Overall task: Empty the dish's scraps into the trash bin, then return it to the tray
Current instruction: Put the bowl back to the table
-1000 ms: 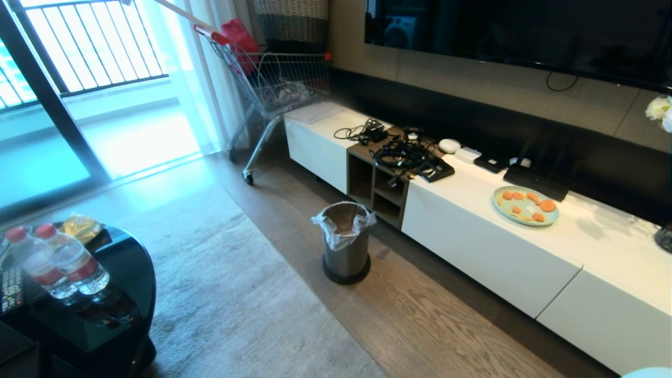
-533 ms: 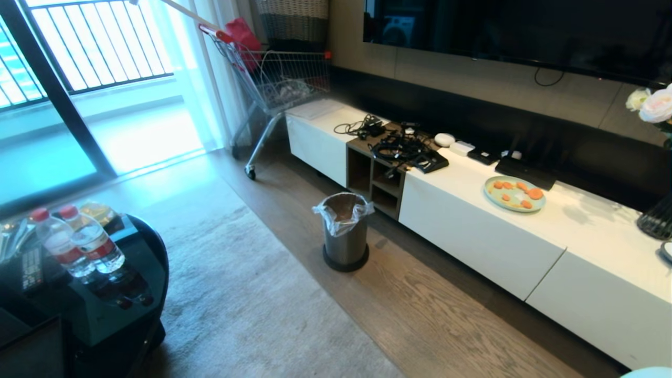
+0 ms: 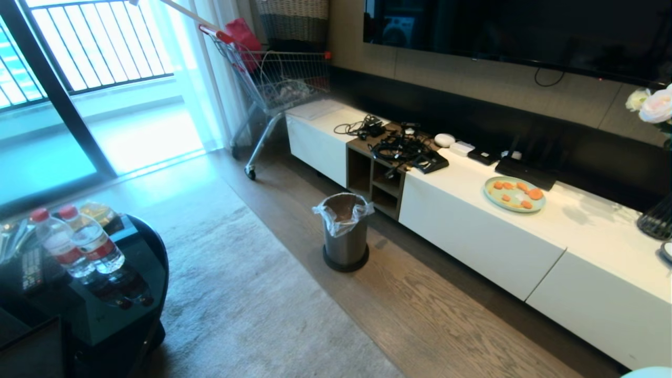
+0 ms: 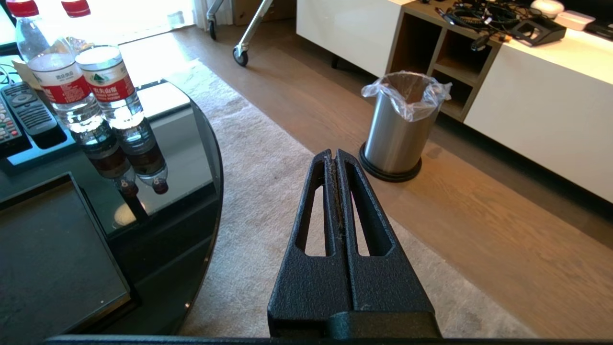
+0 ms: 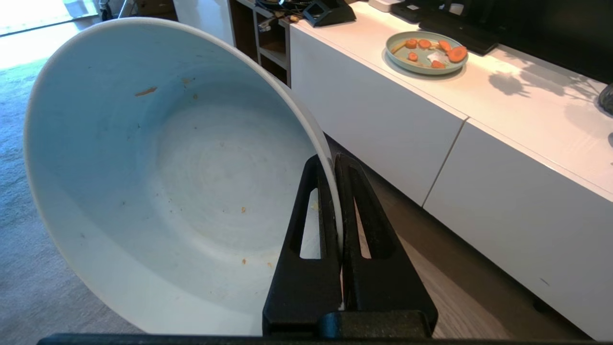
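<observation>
My right gripper [image 5: 330,160] is shut on the rim of the dish [image 5: 182,182], a white bowl held tilted on its side. Only tiny orange specks cling to its inside; the scraps are out of view. A sliver of the dish's rim [image 3: 650,371] shows at the head view's bottom right corner. The trash bin [image 3: 345,231], brushed metal with a clear bag liner, stands on the wood floor before the cabinet. My left gripper [image 4: 334,153] is shut and empty, hanging over the rug short of the trash bin [image 4: 400,124]. The black tray [image 4: 48,254] lies on the round table.
Two water bottles [image 4: 96,86] and a remote [image 4: 24,110] sit on the glossy black table [image 3: 131,320]. A pale-green plate with orange slices [image 3: 514,193] rests on the long white cabinet [image 3: 472,236]. A shopping cart [image 3: 273,79] stands at the back. A rug [image 3: 236,304] covers the floor between table and bin.
The whole head view shifted between the oldest frame and the middle one, so the camera moved; since then it holds still. Nothing in the room itself has moved.
</observation>
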You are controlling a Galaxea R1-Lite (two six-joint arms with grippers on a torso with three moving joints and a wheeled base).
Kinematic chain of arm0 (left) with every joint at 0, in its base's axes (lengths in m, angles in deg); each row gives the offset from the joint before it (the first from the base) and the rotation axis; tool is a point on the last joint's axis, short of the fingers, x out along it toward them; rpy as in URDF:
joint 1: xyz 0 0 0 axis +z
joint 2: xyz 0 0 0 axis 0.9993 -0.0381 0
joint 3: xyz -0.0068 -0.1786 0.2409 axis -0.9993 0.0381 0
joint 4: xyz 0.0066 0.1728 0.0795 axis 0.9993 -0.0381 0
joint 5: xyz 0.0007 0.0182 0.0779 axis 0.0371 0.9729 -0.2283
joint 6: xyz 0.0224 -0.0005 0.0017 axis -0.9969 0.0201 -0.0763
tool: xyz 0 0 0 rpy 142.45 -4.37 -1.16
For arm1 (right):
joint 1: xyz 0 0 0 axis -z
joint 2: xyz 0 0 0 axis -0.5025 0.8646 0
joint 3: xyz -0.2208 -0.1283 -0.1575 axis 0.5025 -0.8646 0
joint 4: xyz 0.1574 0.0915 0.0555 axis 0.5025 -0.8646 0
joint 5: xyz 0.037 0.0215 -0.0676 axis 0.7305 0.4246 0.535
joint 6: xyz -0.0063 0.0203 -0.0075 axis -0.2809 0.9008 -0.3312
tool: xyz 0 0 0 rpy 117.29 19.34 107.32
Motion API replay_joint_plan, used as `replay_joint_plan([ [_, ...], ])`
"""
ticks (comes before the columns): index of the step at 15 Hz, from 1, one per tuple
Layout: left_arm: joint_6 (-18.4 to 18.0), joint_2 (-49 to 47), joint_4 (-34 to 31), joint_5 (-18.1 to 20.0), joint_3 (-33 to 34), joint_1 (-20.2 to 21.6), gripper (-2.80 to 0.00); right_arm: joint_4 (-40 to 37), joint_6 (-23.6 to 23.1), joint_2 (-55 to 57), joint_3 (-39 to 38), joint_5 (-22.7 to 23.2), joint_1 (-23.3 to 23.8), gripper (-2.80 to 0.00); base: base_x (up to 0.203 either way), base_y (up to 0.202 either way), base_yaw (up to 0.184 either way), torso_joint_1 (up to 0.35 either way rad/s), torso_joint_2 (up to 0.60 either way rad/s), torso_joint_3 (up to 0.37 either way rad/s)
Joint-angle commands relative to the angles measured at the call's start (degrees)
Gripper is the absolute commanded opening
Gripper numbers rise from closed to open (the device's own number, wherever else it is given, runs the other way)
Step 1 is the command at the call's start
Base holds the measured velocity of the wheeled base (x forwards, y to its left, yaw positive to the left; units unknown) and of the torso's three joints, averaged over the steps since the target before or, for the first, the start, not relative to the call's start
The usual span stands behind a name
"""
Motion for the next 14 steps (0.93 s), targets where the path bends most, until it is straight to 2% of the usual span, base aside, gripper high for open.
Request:
replay_joint_plan([
  [1,0.0,0.0,0.0,0.0,0.0,0.0,-2.8,0.0,0.0,0.1,0.0,-0.1,0.0,-2.8,0.0,0.0,0.0,0.0,0.0,0.0],
  [4,0.0,0.0,0.0,0.0,0.0,0.0,-2.8,0.0,0.5,0.1,0.0,-0.1,0.0,-2.8,-0.001,0.0,0.031,-0.001,0.0,0.001],
  [14,0.0,0.0,0.0,0.0,0.0,0.0,-2.8,0.2,2.1,0.1,-0.1,-1.5,0.0,-2.8,0.0,-0.009,0.166,0.002,0.0,0.003],
])
